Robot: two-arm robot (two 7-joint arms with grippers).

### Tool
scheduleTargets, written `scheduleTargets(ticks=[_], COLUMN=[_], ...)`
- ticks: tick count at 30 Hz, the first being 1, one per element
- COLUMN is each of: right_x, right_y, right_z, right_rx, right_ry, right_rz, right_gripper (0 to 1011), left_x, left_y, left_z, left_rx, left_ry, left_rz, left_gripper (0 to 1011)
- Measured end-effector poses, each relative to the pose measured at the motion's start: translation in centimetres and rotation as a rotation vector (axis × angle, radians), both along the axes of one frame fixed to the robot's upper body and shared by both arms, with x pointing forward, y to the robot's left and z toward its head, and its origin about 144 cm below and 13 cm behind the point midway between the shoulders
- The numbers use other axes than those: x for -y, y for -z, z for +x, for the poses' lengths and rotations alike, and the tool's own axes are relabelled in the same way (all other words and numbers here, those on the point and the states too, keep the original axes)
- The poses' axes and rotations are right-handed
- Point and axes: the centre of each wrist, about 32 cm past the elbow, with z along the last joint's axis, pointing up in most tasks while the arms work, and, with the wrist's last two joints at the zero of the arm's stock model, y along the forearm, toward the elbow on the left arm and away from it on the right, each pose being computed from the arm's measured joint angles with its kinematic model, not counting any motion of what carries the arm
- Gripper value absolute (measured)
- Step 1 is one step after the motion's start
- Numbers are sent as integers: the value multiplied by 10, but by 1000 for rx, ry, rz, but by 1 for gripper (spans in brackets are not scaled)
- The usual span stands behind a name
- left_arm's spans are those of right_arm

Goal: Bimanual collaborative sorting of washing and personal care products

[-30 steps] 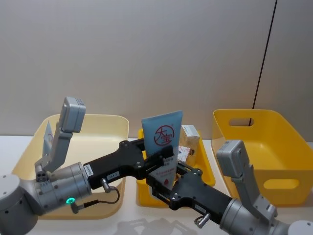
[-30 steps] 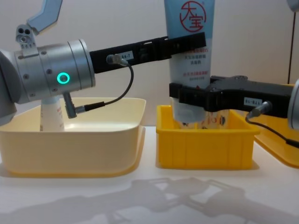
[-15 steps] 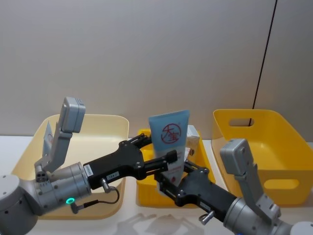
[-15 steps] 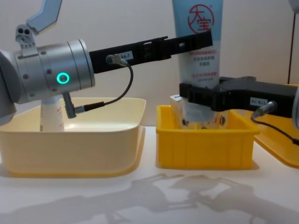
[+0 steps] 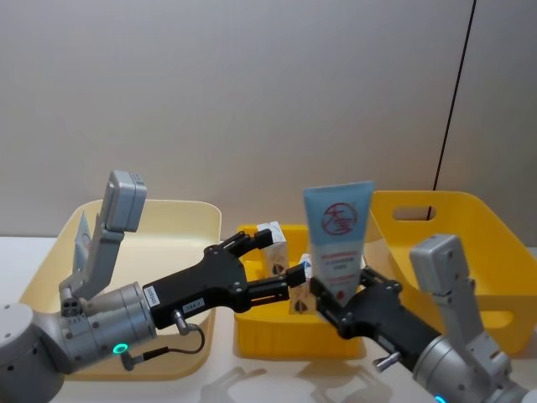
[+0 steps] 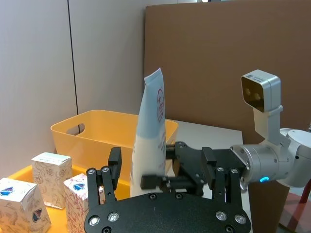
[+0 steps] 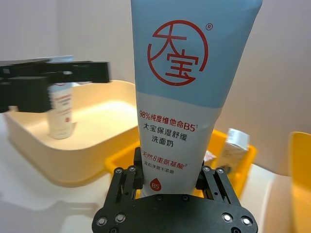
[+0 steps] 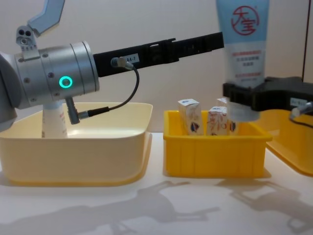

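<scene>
A pale blue tube with a red circular logo (image 5: 337,225) stands upright in my right gripper (image 5: 336,290), which is shut on its lower part. It hangs above the right end of the small yellow bin (image 5: 277,332). In the chest view the tube (image 8: 249,49) rises from the right gripper (image 8: 244,100). My left gripper (image 5: 281,256) is open over the same bin, left of the tube and apart from it. White cartons (image 8: 189,116) stand inside the small bin. A second tube (image 8: 51,122) stands in the pale bin (image 8: 73,161).
A large yellow bin (image 5: 478,243) sits at the right, just past the held tube. The pale cream bin (image 5: 168,210) lies at the left under my left arm. White table runs in front of the bins (image 8: 156,205).
My left gripper has let go of the tube's upper part and stands open. The right gripper has carried the tube to the right, away from the left gripper, uncovering the cartons.
</scene>
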Motion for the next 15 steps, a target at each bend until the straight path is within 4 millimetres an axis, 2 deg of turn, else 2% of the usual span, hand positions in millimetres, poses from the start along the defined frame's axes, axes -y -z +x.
scheduleTargets(ticks=[15], right_x=[24], right_y=[-8], right_z=[1], right_rx=[101], right_ry=[224], right_rz=[-17], right_gripper=[555], left_x=[0], left_y=[0], left_z=[0], left_rx=[0], left_ry=[0], left_rz=[0], left_gripper=[1003])
